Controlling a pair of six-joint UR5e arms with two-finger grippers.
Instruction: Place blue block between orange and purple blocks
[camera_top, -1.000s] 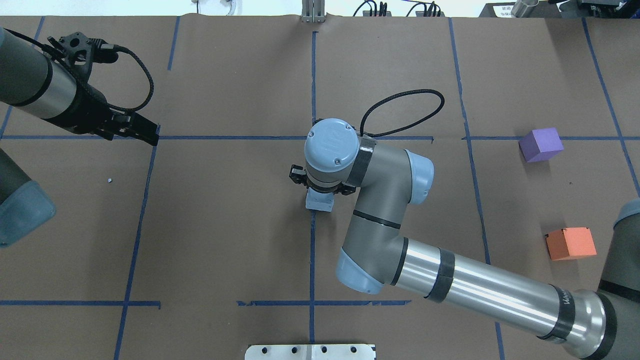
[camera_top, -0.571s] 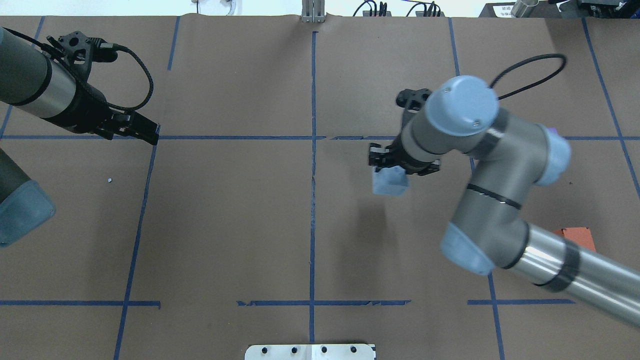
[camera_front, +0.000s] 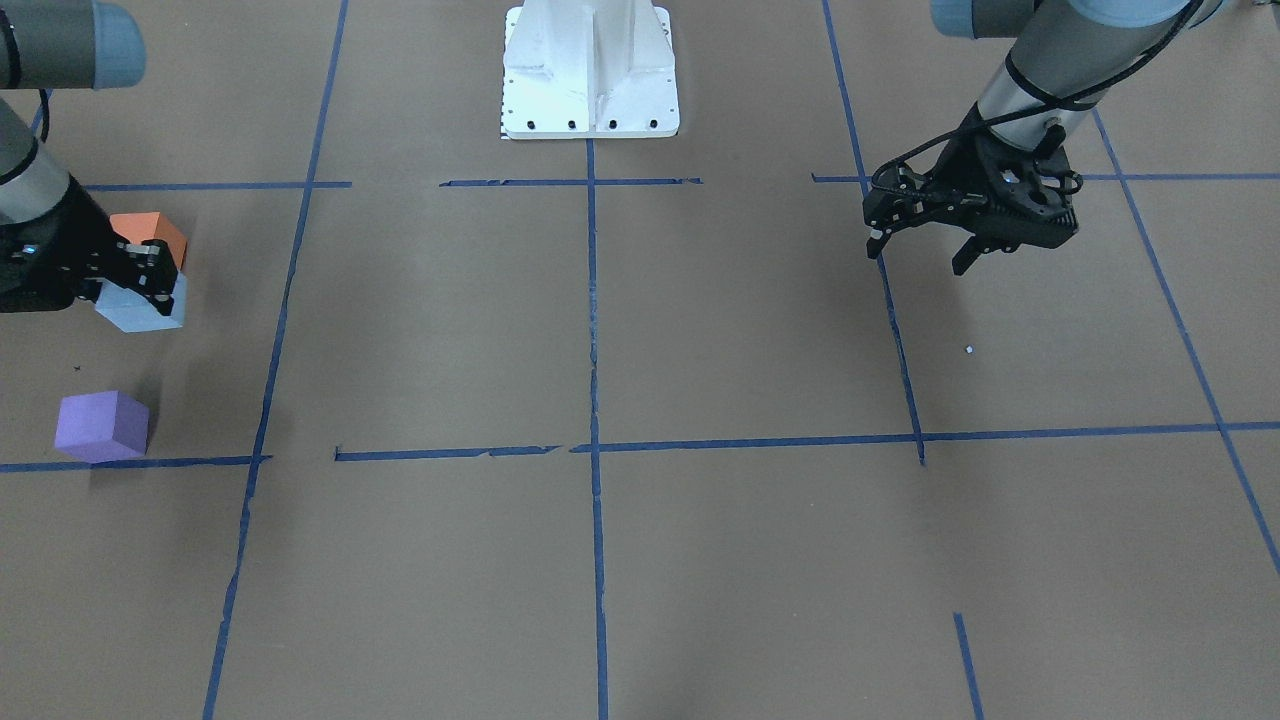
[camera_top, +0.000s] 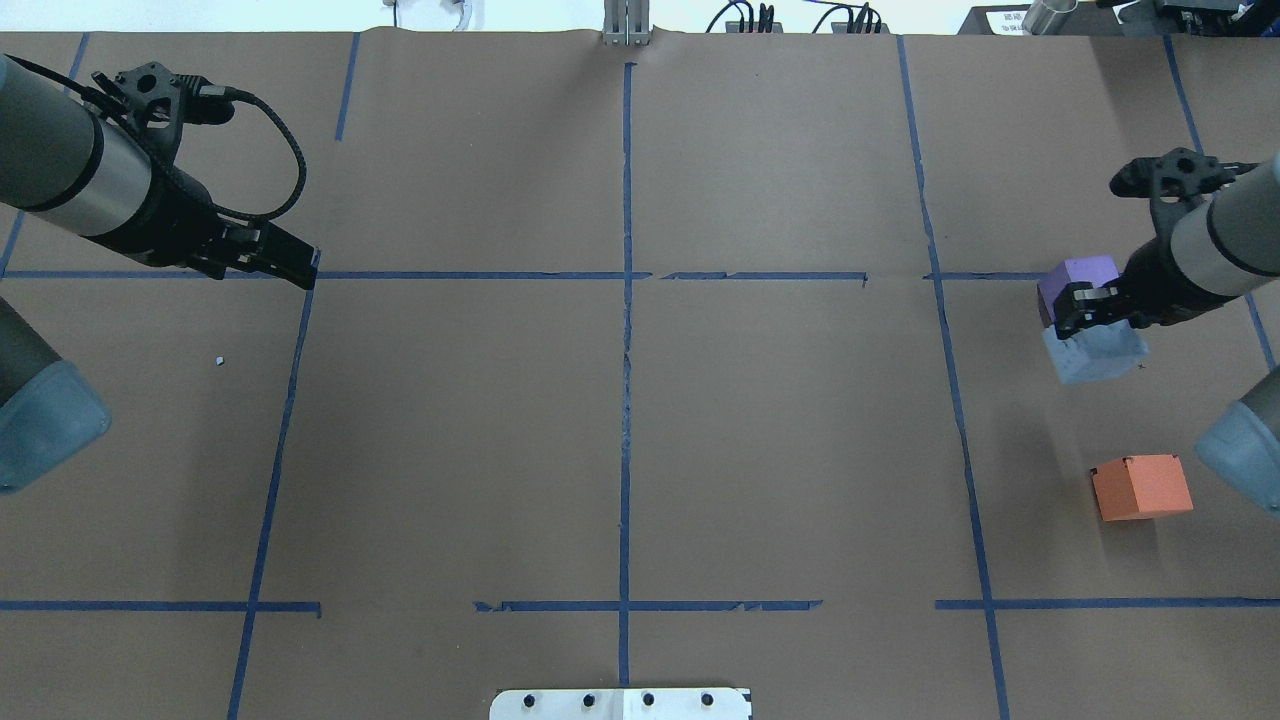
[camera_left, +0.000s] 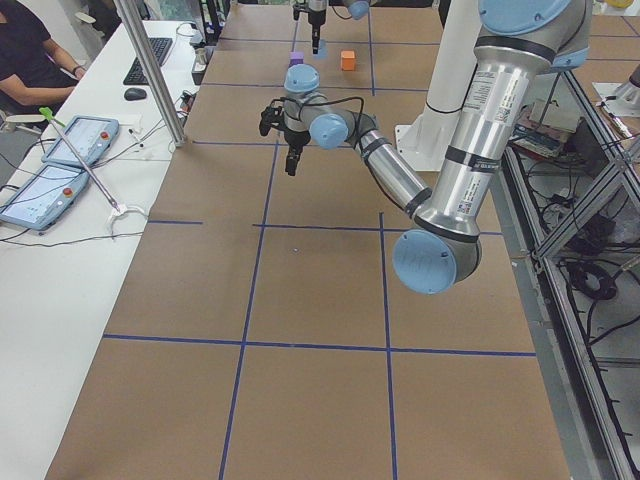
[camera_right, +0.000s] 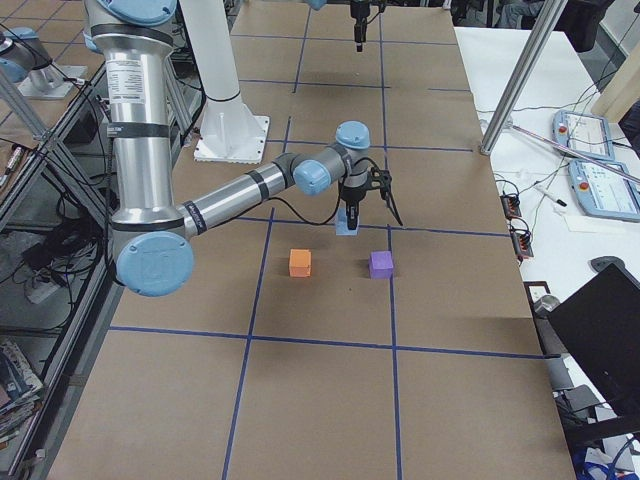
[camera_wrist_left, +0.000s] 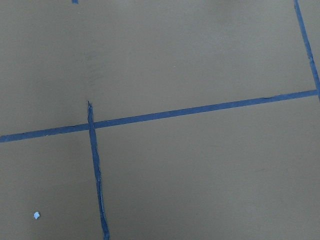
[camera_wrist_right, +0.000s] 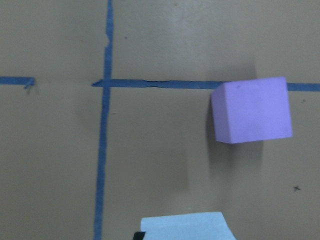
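My right gripper (camera_top: 1098, 322) is shut on the light blue block (camera_top: 1095, 355) and holds it above the table. The block hangs just in front of the purple block (camera_top: 1080, 275), with the orange block (camera_top: 1141, 487) nearer the robot. In the front-facing view the blue block (camera_front: 140, 308) sits in the right gripper (camera_front: 128, 285) between the orange block (camera_front: 150, 230) and the purple block (camera_front: 101, 425). The right wrist view shows the purple block (camera_wrist_right: 252, 110) and the blue block's top (camera_wrist_right: 185, 226). My left gripper (camera_front: 920, 252) is open and empty, far off on the left side.
Blue tape lines (camera_top: 625, 330) divide the brown paper table into squares. The white robot base (camera_front: 590, 70) stands at the near edge. A small white speck (camera_top: 219, 361) lies near the left arm. Operators' tablets and a keyboard lie on a side table (camera_left: 60, 150).
My right arm has carried the blue block from the table's centre to the far right, to a spot by the purple and orange blocks. The left arm has not moved.
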